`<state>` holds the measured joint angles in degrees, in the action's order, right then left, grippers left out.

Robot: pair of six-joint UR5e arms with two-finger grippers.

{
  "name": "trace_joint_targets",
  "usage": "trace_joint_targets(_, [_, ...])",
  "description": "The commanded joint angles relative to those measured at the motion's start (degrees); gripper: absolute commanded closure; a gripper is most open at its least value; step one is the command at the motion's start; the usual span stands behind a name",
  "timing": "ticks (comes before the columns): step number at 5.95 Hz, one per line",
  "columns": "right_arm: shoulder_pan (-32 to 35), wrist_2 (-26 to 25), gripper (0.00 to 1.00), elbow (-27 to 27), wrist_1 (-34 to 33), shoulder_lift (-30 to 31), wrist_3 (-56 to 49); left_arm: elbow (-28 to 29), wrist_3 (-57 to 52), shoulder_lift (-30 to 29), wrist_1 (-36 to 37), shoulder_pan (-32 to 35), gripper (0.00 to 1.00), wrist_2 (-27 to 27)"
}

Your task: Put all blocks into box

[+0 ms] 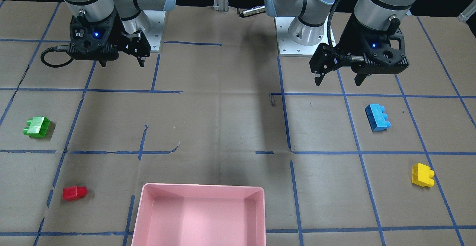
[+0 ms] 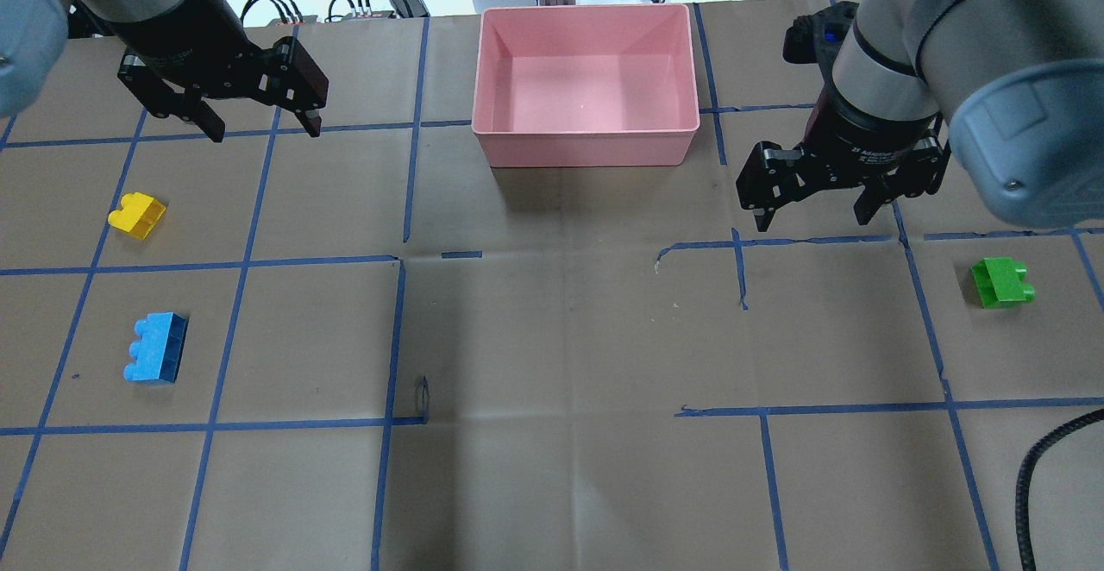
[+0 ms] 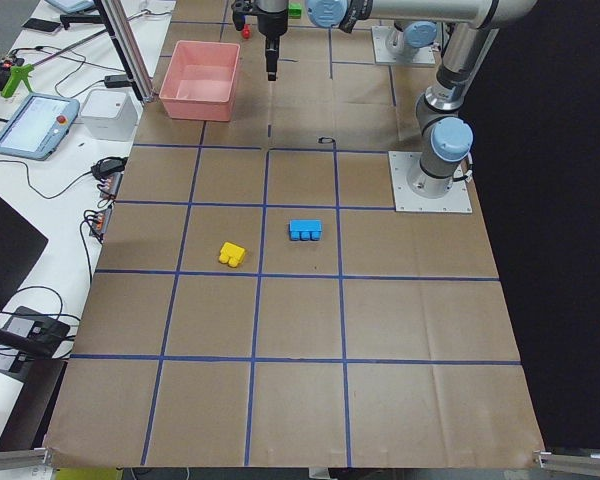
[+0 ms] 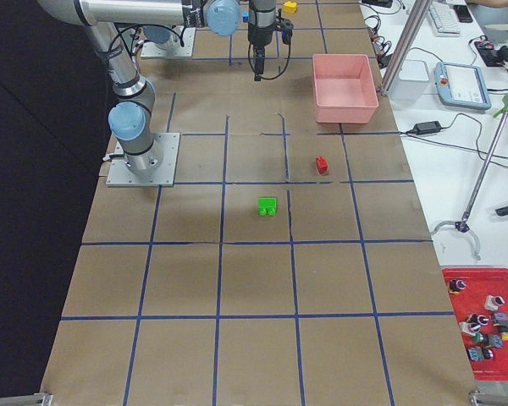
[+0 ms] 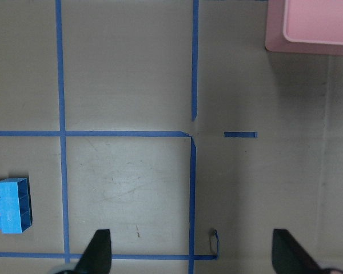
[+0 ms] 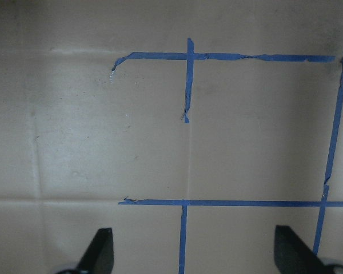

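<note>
**Left gripper (image 2: 265, 127) and right gripper (image 2: 812, 219) hang wide and empty, with all four bricks out on the table**

Both are up high over the paper, jaws spread to full width, nothing between them and nothing touched.

Start with the left gripper. Its closest piece is the blue brick (image 5: 11, 204). In the left wrist view the brick sits low at the left edge, out to the gripper's outer side and about level with the fingertips, well apart from them. It lies with its studs facing outward. Its long axis runs crosswise to the line between the two fingers. By my reading, a slide outward and a straight drop would set the fingers across its short width with no wrist turn. One finger would land on the studs, though.

Over to the right gripper. The green brick (image 2: 1000, 282) is its closest, lying outward and, as far as I can tell, somewhat forward toward the box end. The right wrist view shows only tape and paper, so that arm has more ground to cover.

Further out, the yellow brick (image 2: 138, 214) lies beyond the blue one on the left arm's half. The red brick (image 1: 74, 193) lies beyond the green one on the right arm's half, closer to the box but apart from it.

Farthest of all, centred between the arms, is the pink box (image 2: 586, 144), with no brick in it. Every brick is yet to go in, and blue for the left arm looks the natural opener.
</note>
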<state>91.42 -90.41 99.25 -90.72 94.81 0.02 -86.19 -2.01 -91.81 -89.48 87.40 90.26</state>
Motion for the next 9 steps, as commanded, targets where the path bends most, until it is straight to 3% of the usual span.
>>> trace_joint_targets(1, [0.07,0.15,0.0,0.24,-0.77,-0.5,-0.1,0.06,-0.01,0.06,0.01,-0.03,0.01,0.0])
trace_joint_targets(2, [-0.02,0.24,0.0,0.24,-4.51,-0.94,-0.45,-0.03,-0.01,0.14,0.01,-0.03,0.01,0.0])
trace_joint_targets(7, [-0.11,-0.64,0.0,0.94,-7.26,-2.35,-0.9,-0.29,-0.45,0.23,0.01,-0.03,0.01,-0.09])
trace_joint_targets(9, [-7.18,-1.69,0.0,1.47,-7.36,-2.35,-12.51,-0.9,-1.93,1.11,-0.08,-1.08,0.01,0.09])
